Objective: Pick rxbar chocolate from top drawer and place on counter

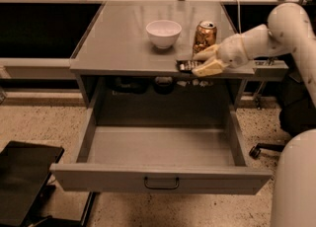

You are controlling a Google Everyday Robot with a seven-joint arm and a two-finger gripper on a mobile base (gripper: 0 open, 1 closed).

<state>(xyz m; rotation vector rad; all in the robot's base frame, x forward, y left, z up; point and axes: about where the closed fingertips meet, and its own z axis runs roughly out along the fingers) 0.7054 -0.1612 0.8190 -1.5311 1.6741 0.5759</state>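
Pincer [196, 64] grips the rxbar chocolate [185, 65] at the counter [123, 43] edge (beside the can [204, 34]).

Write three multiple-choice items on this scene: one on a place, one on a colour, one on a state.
1. Where is the rxbar chocolate?
A) on the floor
B) at the front edge of the counter, at the gripper
C) under the cabinet

2. What colour is the bowl?
A) white
B) red
C) green

3. How does the top drawer stand?
A) pushed fully shut
B) pulled out, open
C) taken off and set aside

Answers:
1 B: the dark bar sits at the counter's front edge, in front of the copper can, with the gripper reaching in from the right.
2 A: the bowl on the counter is plain white.
3 B: the drawer juts out toward the camera, its inside in view.
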